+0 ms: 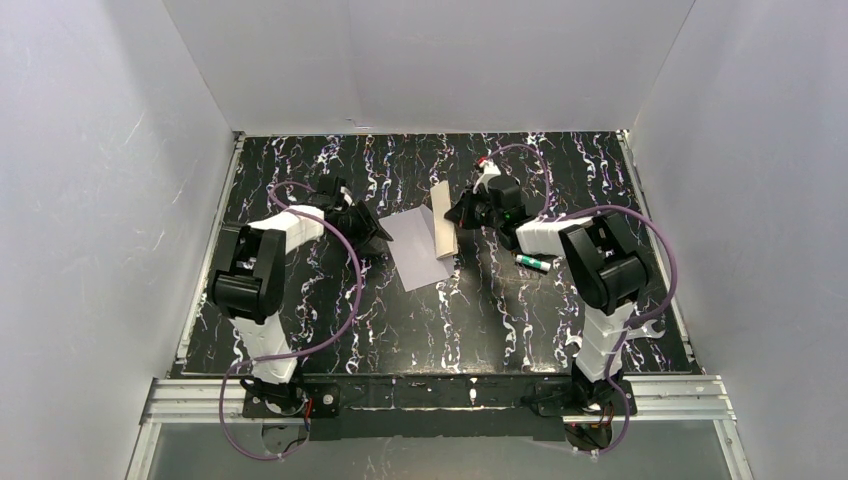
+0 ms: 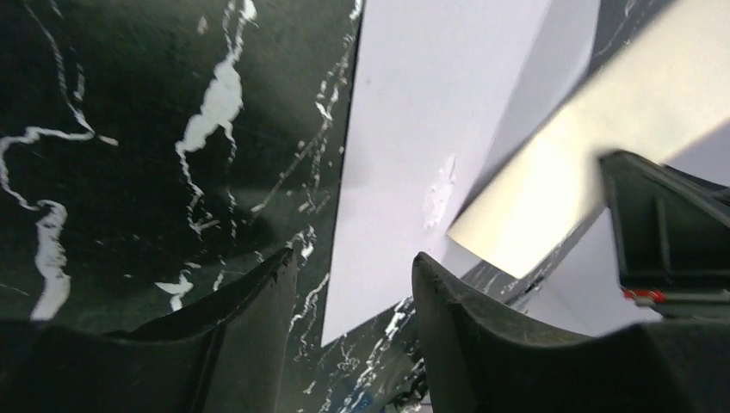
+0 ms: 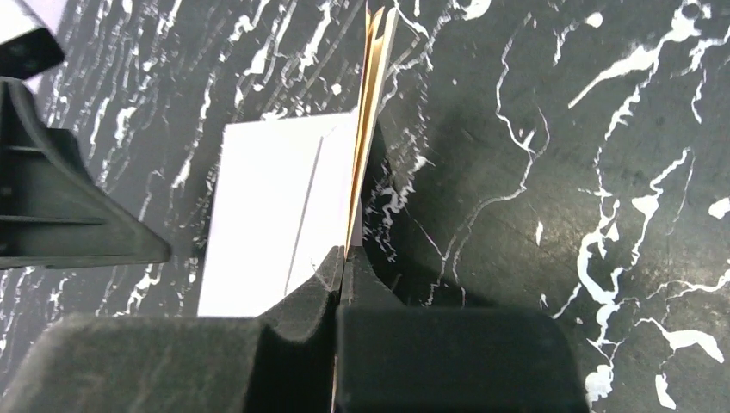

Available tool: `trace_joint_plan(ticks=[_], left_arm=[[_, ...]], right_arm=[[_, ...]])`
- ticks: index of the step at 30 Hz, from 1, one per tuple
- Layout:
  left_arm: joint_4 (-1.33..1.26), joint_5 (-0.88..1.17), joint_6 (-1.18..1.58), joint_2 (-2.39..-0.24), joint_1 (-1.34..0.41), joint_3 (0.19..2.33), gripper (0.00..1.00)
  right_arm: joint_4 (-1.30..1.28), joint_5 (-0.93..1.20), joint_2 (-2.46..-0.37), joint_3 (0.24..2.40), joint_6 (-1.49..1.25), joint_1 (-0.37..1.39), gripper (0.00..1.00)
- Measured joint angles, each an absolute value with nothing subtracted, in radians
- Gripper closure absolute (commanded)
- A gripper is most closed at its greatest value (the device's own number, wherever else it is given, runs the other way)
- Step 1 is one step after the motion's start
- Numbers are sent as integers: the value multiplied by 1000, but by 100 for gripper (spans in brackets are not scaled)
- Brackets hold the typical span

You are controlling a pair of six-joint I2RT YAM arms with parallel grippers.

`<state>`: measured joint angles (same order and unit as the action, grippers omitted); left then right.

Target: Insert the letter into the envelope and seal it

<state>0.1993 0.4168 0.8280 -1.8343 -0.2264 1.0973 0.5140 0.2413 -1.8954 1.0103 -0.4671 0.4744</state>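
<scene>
the letter (image 3: pixel 370 103) stands on edge over the envelope (image 3: pixel 275 224), flat on the desk (image 1: pixel 400 330). right claw (image 3: pixel 344 258) — closed tight on the letter's edge; left claw (image 2: pixel 353 275) — parted, empty, at the envelope's edge. risk: unpinned envelope may slide, and the thin letter may buckle.

This is a robot lab test cell. Plain white panels (image 1: pixel 480 60) box the bench in, one beyond the left claw (image 2: pixel 353 267) and right claw (image 3: pixel 343 254) and one out to each side of the pair. Under both claws lies a black tabletop (image 1: pixel 440 330) veined with white, like printed marble. Behind the claws, at the arm bases, a bare aluminium rail (image 1: pixel 190 398) runs along the near edge, and the arms are bolted to it. Purple cables (image 1: pixel 357 285) loop loose behind each claw, running down the arms to the bases.
</scene>
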Motion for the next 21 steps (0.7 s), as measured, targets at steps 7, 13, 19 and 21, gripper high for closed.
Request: trace_joint_plan(ticks=[7,13,19,21], left_arm=[[241,503,850,-1839,-232,1101,55],[371,489,856,-1900,-241,1154,54],[464,480,857,-1953,-245,1236,56],[484,480,857,-1962,-245,1250,58]], right_arm=[[636,237,-1927,934,-476,474,99],[758,242,-1929,896,-491,474,99],[873,273,-1954,872,-506,474,99],[900,286,-1967,871,-512,474,99]])
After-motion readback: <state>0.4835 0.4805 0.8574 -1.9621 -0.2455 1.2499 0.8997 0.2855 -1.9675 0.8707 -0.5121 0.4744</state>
